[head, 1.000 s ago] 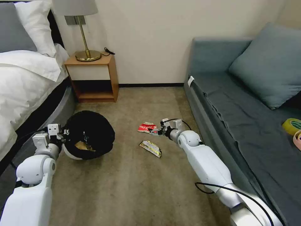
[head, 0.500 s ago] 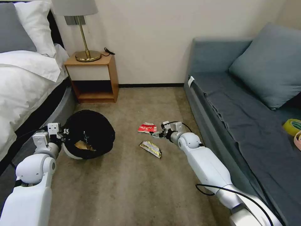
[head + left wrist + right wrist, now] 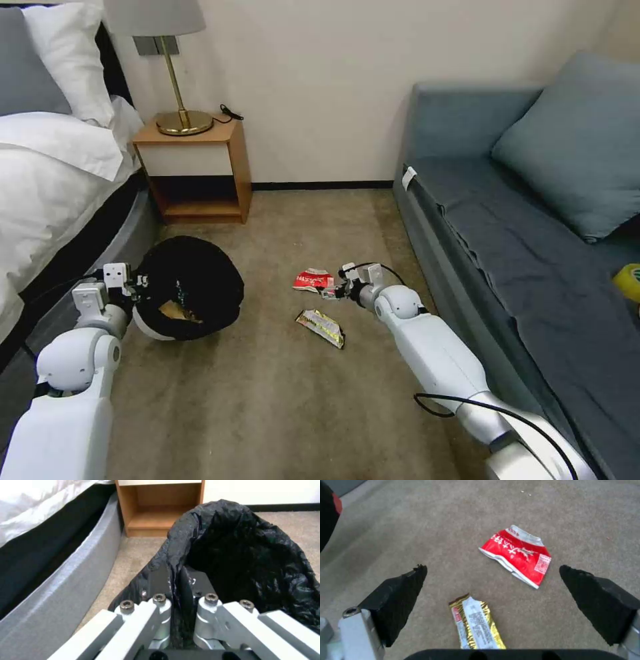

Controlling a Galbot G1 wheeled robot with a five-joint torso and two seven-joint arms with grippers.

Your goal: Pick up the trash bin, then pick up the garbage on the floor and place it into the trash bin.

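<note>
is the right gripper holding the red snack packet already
No, the right gripper is open, and the red-white snack packet lies flat on the carpet between its spread fingers, untouched.

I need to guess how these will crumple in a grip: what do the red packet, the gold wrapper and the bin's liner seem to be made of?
Red packet: probably thin printed plastic or foil film, glossy, creased, lying flat on the carpet.
Gold wrapper: looks like metallised foil film, with shiny gold edges.
Bin liner: thin black plastic, with a wrinkled sheen; the left gripper pinches it at the rim.
</note>
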